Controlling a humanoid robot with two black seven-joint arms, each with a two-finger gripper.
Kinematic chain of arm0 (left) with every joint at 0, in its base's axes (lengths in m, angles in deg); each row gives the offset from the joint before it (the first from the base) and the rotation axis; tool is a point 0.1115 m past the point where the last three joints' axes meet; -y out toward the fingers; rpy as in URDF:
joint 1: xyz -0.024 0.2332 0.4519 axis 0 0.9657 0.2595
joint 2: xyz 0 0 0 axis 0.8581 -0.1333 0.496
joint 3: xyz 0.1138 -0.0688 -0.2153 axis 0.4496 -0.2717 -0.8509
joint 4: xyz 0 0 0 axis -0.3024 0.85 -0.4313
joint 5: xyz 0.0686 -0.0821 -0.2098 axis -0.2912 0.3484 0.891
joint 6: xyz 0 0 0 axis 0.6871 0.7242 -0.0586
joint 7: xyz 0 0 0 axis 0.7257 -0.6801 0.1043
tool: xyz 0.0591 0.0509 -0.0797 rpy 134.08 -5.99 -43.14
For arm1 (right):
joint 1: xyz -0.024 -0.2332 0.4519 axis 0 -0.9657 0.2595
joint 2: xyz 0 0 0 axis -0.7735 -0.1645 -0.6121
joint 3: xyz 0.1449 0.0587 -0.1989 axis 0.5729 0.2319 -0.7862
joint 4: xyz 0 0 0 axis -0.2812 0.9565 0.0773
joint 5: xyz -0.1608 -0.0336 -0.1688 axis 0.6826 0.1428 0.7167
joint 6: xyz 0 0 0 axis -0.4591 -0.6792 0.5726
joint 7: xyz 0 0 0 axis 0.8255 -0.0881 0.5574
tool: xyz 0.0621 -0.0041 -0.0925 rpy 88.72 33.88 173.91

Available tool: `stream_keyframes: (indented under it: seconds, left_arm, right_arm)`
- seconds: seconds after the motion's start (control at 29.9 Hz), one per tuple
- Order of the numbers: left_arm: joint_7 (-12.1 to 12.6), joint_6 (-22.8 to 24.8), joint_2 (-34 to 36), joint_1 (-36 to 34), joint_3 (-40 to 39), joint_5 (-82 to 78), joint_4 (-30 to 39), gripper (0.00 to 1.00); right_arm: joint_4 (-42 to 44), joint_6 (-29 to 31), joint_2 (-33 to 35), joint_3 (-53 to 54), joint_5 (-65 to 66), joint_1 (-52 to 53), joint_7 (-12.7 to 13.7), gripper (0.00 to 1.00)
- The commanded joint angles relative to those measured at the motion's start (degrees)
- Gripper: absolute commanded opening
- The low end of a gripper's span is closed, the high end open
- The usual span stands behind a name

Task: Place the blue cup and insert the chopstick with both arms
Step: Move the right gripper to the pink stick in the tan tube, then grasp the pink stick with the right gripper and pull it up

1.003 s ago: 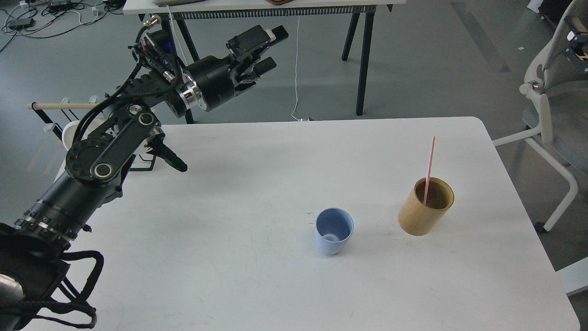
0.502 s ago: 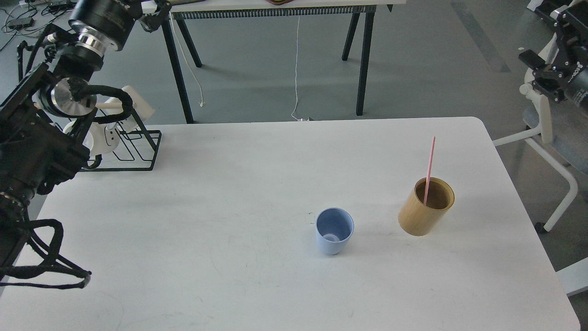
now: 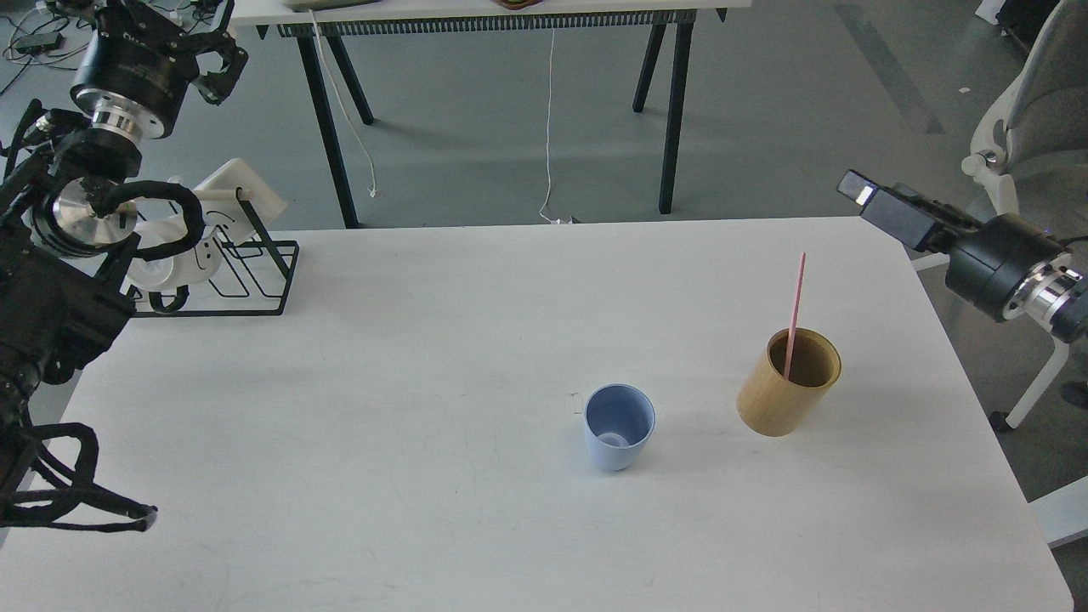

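Note:
The blue cup [image 3: 619, 439] stands upright and empty on the white table [image 3: 425, 382], a little right of the middle. The pink chopstick [image 3: 796, 306] stands tilted inside the tan wooden cylinder holder [image 3: 787, 393], to the right of the cup. My left gripper [image 3: 219, 66] is raised at the far left, beyond the table's back edge, with its fingers spread and empty. My right gripper [image 3: 860, 192] comes in from the right at the table's back right corner, above and behind the holder. It is seen side-on, so its fingers cannot be told apart.
A black wire rack [image 3: 246, 280] with white cups [image 3: 174, 255] and a pale dowel stands at the table's back left corner, under my left arm. A second table's legs [image 3: 676, 110] stand behind. A grey chair [image 3: 1024, 127] is at the right.
My left arm swung up and back to the far left, uncovering the rack. My right arm came into view from the right and now reaches toward the table's back right corner. Cup and holder stayed put.

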State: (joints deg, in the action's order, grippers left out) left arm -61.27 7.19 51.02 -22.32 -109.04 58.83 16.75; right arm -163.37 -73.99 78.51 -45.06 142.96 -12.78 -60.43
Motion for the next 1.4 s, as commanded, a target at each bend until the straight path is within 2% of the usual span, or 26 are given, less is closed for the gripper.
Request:
stream_keyframes:
  seconds: [0.0,0.2,0.43,0.5,0.74,0.84,1.0,1.24,1.37]
  left_arm:
    - [-0.16,0.00,-0.06,1.18,-0.24,0.85,-0.03,0.99]
    - [-0.16,0.00,-0.59,2.85,-0.24,4.72,0.58,0.99]
    - [-0.51,0.00,-0.59,3.56,-0.15,4.72,0.49,1.00]
    - [-0.69,0.00,-0.50,3.56,-0.15,4.81,0.49,1.00]
    - [-0.78,0.00,-0.32,3.56,-0.15,4.81,0.41,1.00]
    - [-0.78,0.00,-0.32,3.47,-0.24,4.81,0.41,1.00]
    - [-0.69,0.00,-0.32,3.47,-0.06,4.81,0.41,1.00]
    - [-0.52,0.00,-0.15,3.47,-0.15,4.81,0.05,1.00]
    - [-0.25,0.00,-0.15,3.39,-0.06,4.81,0.05,1.00]
  right_arm:
    - [1.13,-2.20,-0.87,-4.73,0.95,-0.10,-0.02,0.98]
    - [6.66,-4.84,-4.82,-10.80,0.95,-0.28,-0.02,0.93]
    - [7.20,-4.76,-4.92,-14.93,1.47,0.16,-0.02,0.66]
    - [7.28,-4.76,-4.92,-15.55,3.49,0.69,0.07,0.61]
    - [7.99,-4.76,-6.23,-15.82,7.72,1.66,0.69,0.55]
    - [8.34,-4.41,-6.50,-15.90,7.81,2.71,1.65,0.47]
    - [8.69,-4.23,-7.38,-17.83,7.81,4.55,2.62,0.44]
    - [9.48,-4.32,-8.08,-19.77,7.81,5.53,4.11,0.14]
    - [9.31,-4.32,-8.17,-19.77,7.72,5.61,4.11,0.10]
